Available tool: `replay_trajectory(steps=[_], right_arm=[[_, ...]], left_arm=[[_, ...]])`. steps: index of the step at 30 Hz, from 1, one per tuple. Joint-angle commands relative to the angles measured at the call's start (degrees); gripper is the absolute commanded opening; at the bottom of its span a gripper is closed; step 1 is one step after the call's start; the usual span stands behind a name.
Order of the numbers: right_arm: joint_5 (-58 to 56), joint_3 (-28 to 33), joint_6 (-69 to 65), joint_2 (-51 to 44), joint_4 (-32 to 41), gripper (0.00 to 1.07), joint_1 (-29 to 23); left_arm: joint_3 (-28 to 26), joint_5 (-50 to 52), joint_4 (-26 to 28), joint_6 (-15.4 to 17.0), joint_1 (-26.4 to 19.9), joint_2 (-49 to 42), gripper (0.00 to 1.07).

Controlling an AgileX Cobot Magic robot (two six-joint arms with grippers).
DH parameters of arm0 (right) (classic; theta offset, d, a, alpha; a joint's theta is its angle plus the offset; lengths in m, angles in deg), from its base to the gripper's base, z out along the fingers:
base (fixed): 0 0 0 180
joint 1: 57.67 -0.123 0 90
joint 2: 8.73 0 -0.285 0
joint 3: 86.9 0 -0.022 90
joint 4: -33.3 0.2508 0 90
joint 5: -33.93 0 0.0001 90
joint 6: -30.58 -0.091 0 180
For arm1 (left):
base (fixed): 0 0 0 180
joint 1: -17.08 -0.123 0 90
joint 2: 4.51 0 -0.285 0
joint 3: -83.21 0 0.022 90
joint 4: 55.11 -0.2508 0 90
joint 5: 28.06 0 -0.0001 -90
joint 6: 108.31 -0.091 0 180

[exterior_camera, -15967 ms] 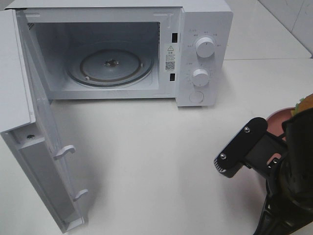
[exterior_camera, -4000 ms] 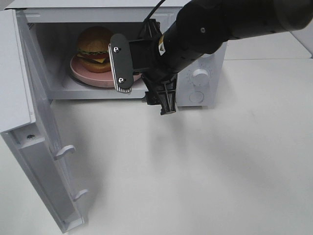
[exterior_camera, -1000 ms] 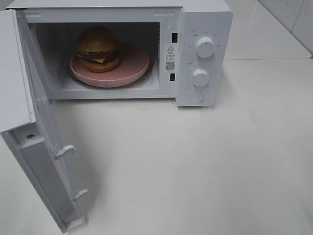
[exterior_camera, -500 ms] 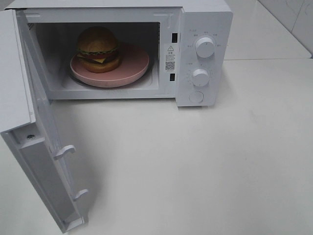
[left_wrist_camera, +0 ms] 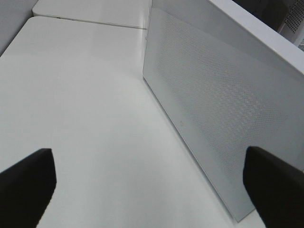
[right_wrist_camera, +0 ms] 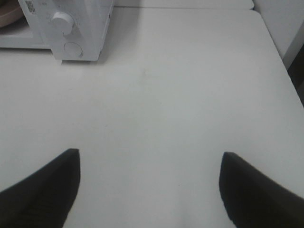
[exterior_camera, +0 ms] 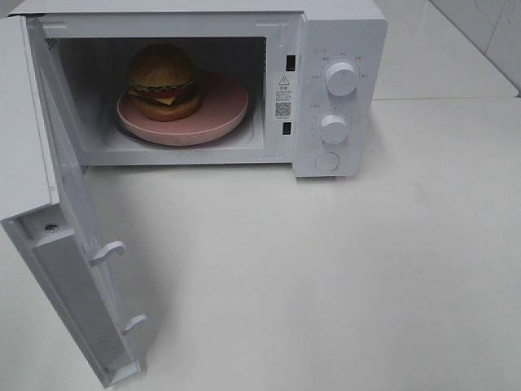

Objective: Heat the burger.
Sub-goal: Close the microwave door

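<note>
Burger loaded, door wide open.
The burger (exterior_camera: 163, 77) sits left of centre on the pink plate (exterior_camera: 224, 106) inside the microwave (exterior_camera: 342, 32), upper left of the overhead frame. The left gripper (left_wrist_camera: 152, 185) and right gripper (right_wrist_camera: 151, 187) are both spread and empty. A glancing push on the door (exterior_camera: 73, 269) could shift the microwave or leave it unlatched, so heating would not start.

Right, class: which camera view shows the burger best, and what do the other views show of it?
The exterior high view: the burger sits whole on the pink plate inside the open microwave. The left wrist view shows only the microwave's door, no burger. The right wrist view catches a sliver of plate, no burger.
</note>
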Motion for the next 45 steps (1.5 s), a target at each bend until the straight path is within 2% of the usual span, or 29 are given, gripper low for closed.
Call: replay_trajectory(steps=[1, 4, 45], right_arm=[[0.0, 0.3, 0.7, -4.6, -0.3, 0.76, 0.2], [0.0, 0.3, 1.0, -6.8, -0.1, 0.76, 0.2], [0.1, 0.3, 1.5, -6.6, 0.3, 0.76, 0.2]], left_arm=[[0.2, 0.2, 0.2, -0.1, -0.1, -0.1, 1.0], [0.2, 0.2, 0.2, -0.1, -0.1, -0.1, 1.0], [0.2, 0.2, 0.2, -0.1, -0.1, 0.0, 1.0]])
